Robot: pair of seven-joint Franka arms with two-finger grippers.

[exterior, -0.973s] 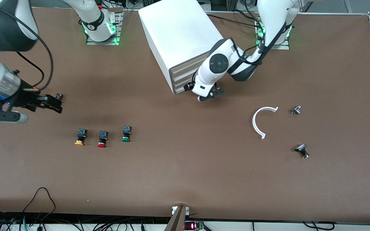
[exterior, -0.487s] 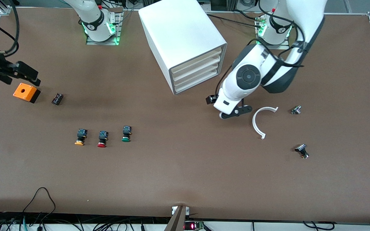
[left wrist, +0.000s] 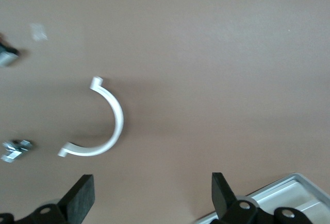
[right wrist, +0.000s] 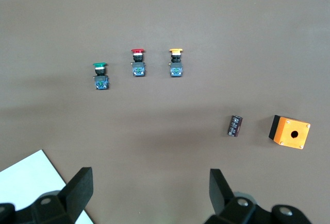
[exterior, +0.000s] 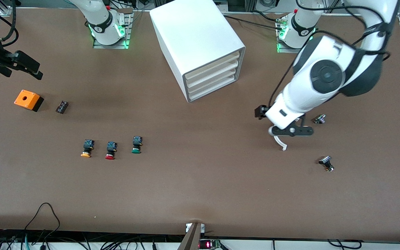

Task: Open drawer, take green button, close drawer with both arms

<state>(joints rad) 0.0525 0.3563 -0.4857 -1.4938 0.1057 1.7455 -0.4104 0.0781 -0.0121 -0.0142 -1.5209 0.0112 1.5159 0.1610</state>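
The white cabinet (exterior: 193,34) stands at the back middle of the table. All four drawers look shut, the lower drawer (exterior: 211,91) among them. The green button (exterior: 136,146) lies on the table beside a red-capped one (exterior: 110,151) and a yellow-capped one (exterior: 87,149). It also shows in the right wrist view (right wrist: 100,74). My left gripper (exterior: 276,116) is open and empty (left wrist: 149,195), over a white half ring (left wrist: 105,126). My right gripper (exterior: 26,66) is open and empty (right wrist: 149,190), up over the right arm's end of the table, well away from the buttons.
An orange box (exterior: 28,100) and a small black cylinder (exterior: 61,107) lie near the right gripper. Two small metal parts (exterior: 320,119) (exterior: 326,163) lie by the half ring (exterior: 279,140). A cabinet corner shows in each wrist view (left wrist: 278,198) (right wrist: 31,183).
My left gripper has moved from the cabinet's front toward the left arm's end, now over the half ring. My right gripper has pulled back and up, uncovering the orange box.
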